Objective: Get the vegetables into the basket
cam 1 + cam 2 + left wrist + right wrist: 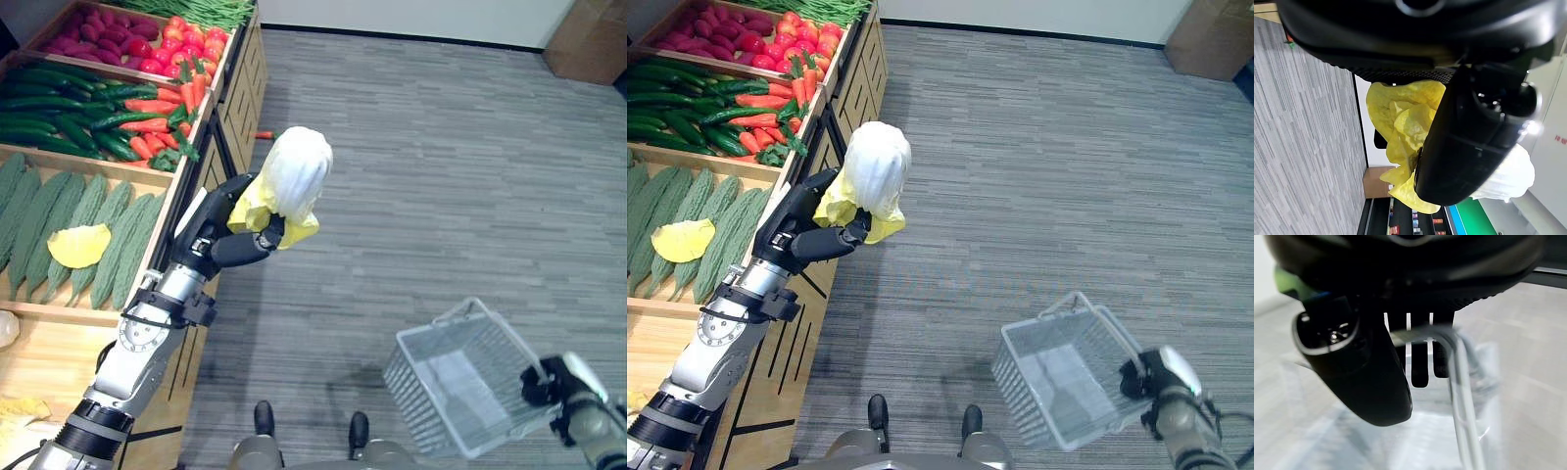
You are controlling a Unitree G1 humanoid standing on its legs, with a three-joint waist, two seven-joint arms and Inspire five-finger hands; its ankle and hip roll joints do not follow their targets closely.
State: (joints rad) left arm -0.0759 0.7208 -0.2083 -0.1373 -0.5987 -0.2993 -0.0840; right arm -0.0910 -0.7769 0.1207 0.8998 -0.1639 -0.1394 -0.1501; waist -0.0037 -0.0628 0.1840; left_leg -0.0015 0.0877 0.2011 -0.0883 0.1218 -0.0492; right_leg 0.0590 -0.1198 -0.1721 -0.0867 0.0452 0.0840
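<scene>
Your left hand (pixel 240 245) grips the cabbage (pixel 290 186), held up over the floor beside the shelf (pixel 211 147); your right hand (pixel 549 384) is curled round the handle of the basket (pixel 460 387), well apart from it

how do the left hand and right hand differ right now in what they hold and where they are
The left hand is curled round a napa cabbage, white with yellow leaves; the right hand grips the handle of a grey wire basket. The left hand is raised beside the wooden produce stand, while the right hand hangs low over the grey floor. Both are shut on something, and the cabbage is not yet in the basket.
</scene>
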